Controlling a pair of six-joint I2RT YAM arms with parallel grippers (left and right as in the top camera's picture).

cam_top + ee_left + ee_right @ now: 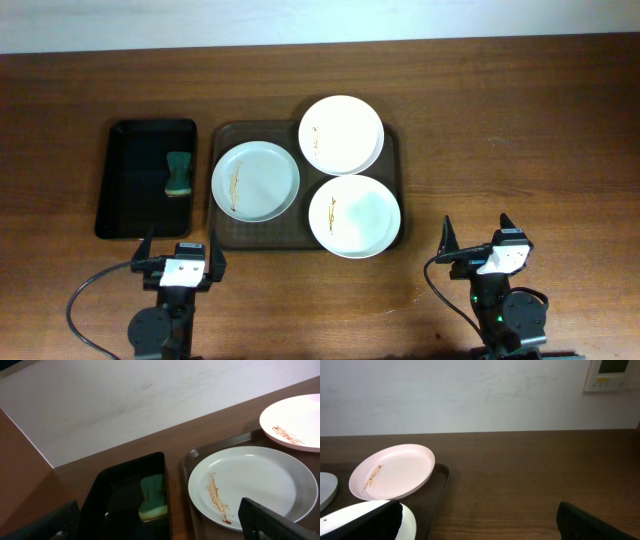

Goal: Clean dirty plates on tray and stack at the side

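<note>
Cleaning is only beginning: left gripper (181, 252) and right gripper (477, 243) are hovering spread, empty, before the tray (232, 135) of plates (255, 180) (all smeared); fetching the sponge (179, 172) is probably coming next.

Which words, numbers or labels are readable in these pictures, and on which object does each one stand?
No text can be read.
Wall panel, right wrist view: small yellowish marks under a dark display, too blurred to read.
The plates, brown tray, black tray and sponge show no lettering.
</note>
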